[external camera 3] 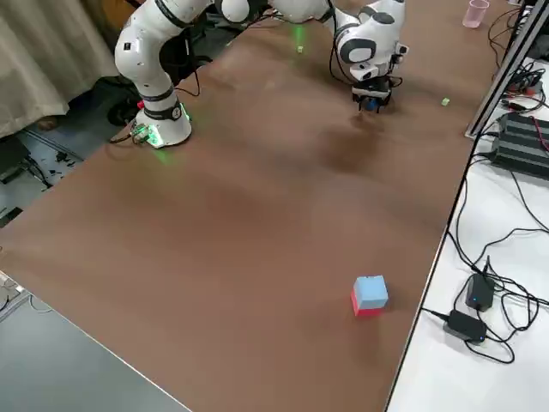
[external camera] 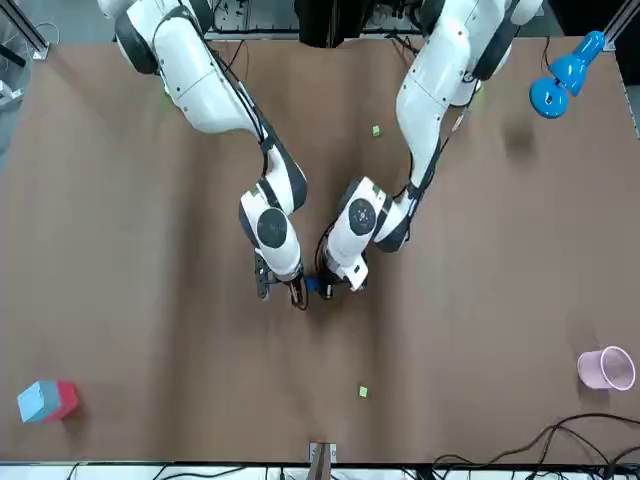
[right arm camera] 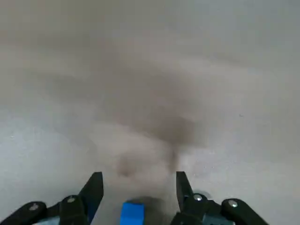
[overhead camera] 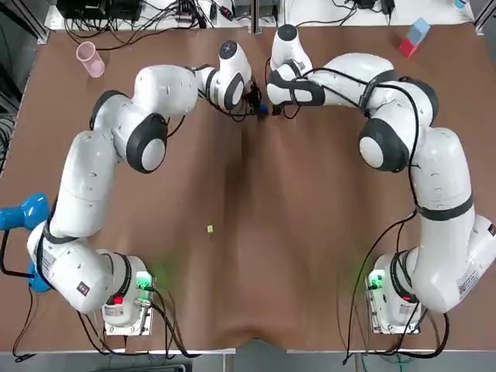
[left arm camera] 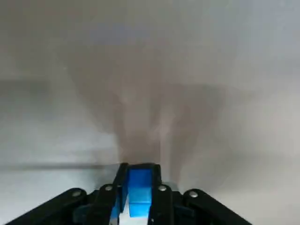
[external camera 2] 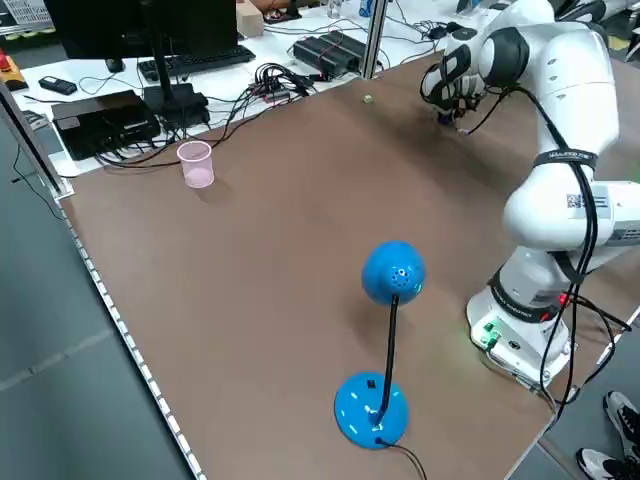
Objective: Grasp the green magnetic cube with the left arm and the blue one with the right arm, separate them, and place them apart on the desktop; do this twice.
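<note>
Both grippers meet at the far middle of the table. My left gripper is shut on a small blue cube, held between its black fingers just above the brown tabletop. In the top view the blue cube sits between the two grippers. My right gripper is open, and in the right wrist view the blue cube lies low between its spread fingers. No green shows at the grippers. One small green cube lies alone in mid-table, another green cube near the far edge.
A pink cup stands at the far left. A blue desk lamp stands at the left edge. A red and blue block sits at the far right corner. Cables and equipment lie beyond the table's far edge.
</note>
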Controlling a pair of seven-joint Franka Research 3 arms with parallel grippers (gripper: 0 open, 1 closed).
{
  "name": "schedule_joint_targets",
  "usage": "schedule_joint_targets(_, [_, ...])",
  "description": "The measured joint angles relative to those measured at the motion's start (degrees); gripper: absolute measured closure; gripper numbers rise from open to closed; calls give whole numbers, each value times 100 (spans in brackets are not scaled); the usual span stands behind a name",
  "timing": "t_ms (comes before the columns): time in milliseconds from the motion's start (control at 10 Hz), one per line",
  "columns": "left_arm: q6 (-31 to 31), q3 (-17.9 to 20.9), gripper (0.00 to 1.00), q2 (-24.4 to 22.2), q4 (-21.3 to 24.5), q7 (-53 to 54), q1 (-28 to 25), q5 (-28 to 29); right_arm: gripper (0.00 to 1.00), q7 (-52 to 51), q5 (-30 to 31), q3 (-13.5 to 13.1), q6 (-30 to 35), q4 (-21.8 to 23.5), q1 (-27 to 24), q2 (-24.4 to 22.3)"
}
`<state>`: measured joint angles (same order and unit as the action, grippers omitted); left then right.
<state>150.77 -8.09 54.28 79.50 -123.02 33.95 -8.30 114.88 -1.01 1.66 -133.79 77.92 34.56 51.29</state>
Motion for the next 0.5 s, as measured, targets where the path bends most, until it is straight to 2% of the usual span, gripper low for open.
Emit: schedule_joint_targets(500, [3, -1, 77, -40, -72, 37, -17, 2, 29, 735, 1, 91, -44, -376, 209, 158])
